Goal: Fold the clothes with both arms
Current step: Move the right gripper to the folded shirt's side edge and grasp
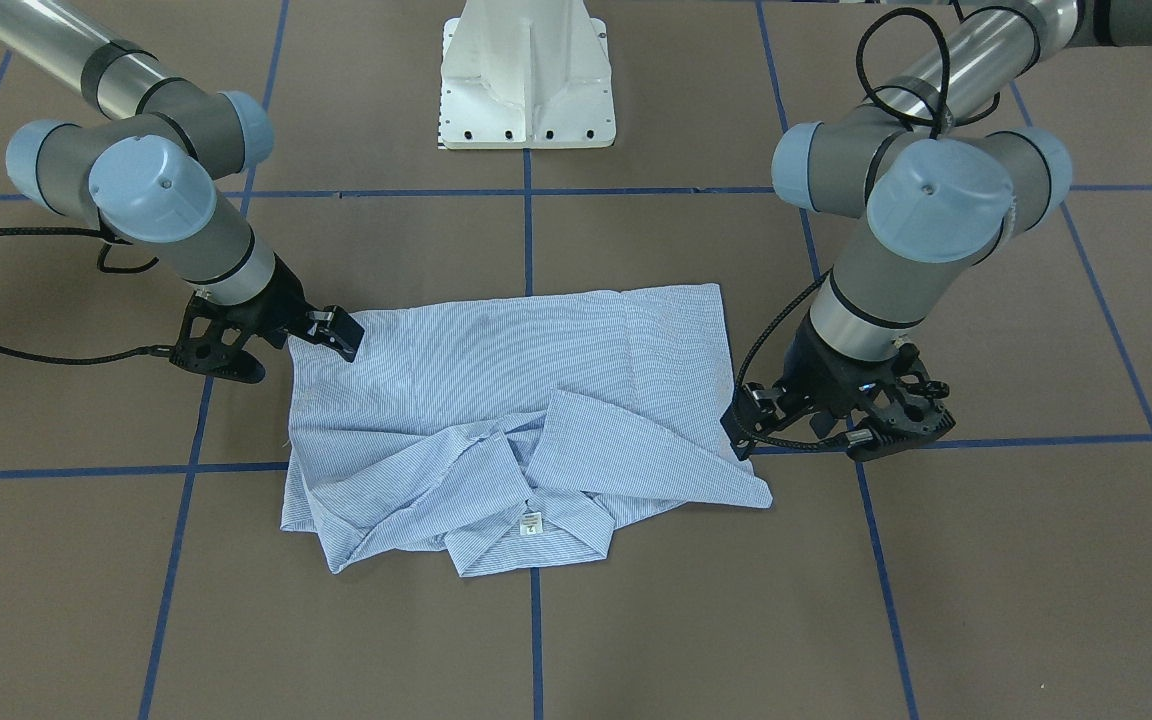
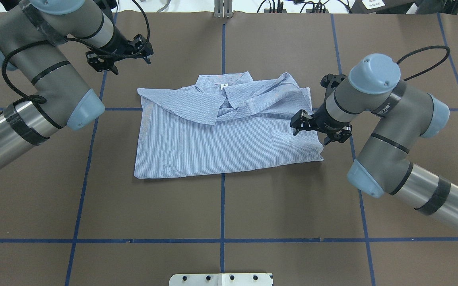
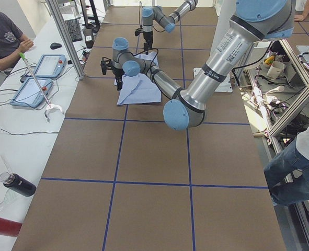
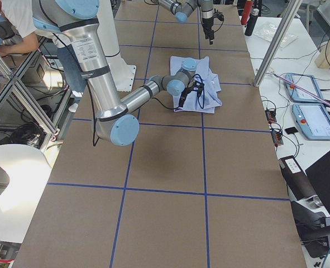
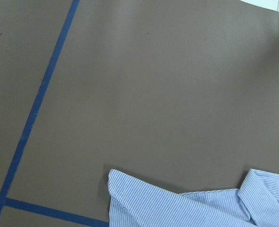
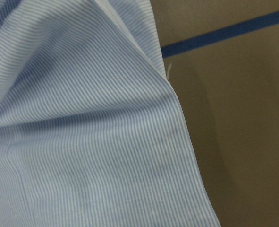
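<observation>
Folded shirt flat on table, collar toward edge opposite robot, left gripper clear of shirt, right gripper over shirt's edge, both jaws open

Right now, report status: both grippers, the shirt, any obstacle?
Right gripper low over shirt's side edge, open. Left gripper clear of cloth, open. Shirt flat, sleeves folded in. No obstacle seen.

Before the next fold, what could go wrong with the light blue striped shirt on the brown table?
1. The open right gripper is over the light blue striped shirt's folded side edge; closing there may pinch only some layers.
2. The sleeves lie loose on top near the collar; a lift could let them slide off.
3. The left gripper hangs beside the cloth, so a pull may be one-sided.
</observation>
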You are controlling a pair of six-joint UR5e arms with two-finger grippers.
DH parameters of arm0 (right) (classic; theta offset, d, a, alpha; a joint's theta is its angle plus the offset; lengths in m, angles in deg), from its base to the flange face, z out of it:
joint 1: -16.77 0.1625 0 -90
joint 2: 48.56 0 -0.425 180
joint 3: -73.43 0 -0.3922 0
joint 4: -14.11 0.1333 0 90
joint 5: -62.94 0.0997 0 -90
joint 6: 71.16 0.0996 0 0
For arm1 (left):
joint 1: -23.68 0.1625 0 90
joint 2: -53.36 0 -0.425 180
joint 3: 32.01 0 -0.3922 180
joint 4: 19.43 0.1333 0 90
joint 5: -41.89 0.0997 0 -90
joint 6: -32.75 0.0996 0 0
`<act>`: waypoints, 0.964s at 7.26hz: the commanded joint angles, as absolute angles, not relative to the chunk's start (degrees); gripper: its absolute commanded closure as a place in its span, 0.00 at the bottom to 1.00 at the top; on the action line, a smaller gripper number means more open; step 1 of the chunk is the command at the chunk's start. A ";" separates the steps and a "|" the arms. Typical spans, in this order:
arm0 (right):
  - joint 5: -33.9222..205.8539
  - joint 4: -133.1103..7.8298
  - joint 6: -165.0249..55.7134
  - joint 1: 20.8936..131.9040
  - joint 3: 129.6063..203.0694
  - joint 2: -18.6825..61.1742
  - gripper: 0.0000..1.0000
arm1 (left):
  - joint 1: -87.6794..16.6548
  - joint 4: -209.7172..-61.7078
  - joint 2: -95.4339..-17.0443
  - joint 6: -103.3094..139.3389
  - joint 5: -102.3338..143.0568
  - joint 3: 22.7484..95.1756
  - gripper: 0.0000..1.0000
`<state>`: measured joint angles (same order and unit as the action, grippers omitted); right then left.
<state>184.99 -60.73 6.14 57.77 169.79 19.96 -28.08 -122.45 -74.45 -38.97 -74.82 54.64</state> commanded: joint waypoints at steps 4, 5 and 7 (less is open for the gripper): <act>184.76 -60.78 5.57 55.18 169.68 23.16 0.07 | -28.08 -122.53 -74.44 -38.97 -74.74 54.74 0.00; 185.02 -60.78 5.57 55.18 169.67 23.16 0.39 | -28.08 -122.53 -74.35 -38.97 -74.74 54.74 0.00; 185.02 -60.69 5.57 55.26 170.11 23.16 1.00 | -28.08 -122.53 -74.17 -38.97 -74.74 54.74 0.00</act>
<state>184.96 -60.72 5.61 55.29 169.89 23.19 -28.08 -122.53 -74.25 -38.97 -74.74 54.74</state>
